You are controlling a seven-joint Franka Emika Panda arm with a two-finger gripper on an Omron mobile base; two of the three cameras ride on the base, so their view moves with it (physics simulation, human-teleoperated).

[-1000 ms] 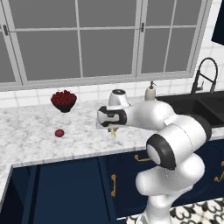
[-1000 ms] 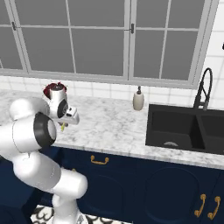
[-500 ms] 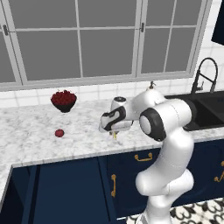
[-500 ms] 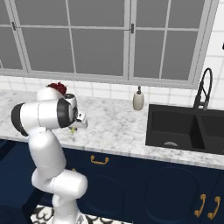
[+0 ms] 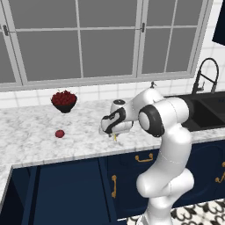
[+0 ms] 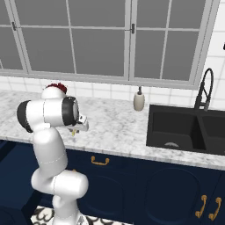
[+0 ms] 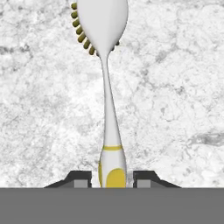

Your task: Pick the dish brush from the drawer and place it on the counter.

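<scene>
Left base view, from the left: a dark bowl of red fruit (image 5: 64, 100) stands on the counter (image 5: 30, 136) near the tiled wall, and a small red apple (image 5: 59, 133) lies in front of it, apart from the bowl. Below the counter edge run navy cabinet fronts (image 5: 70, 189) with brass handles. Toward the middle, the arm rises from the lower right, bends at a dark-ringed elbow and reaches back to the left, its wrist folded so that the gripper (image 5: 115, 136) points down at the marble close to the front edge. The yellow end of the dish brush (image 5: 115, 137) shows just below the hand. Further right are the black sink (image 5: 206, 110) and a dark faucet (image 5: 205, 77).

Right base view, from the left: the arm stands at the left, upper link level, hand turned down over the counter. The gripper (image 6: 74, 131) sits just above the marble with a small yellow piece of the brush beneath it. A soap dispenser (image 6: 139, 100) stands near the wall, well apart, then the sink.

Hand view: the two fingertips (image 7: 79, 179) sit on either side of the brush's yellow handle end, open around it. The dish brush (image 7: 106, 87) extends straight away from the gripper, white head at the top with olive bristles along its edge, over the veined marble. Whether the head touches the counter cannot be told.
</scene>
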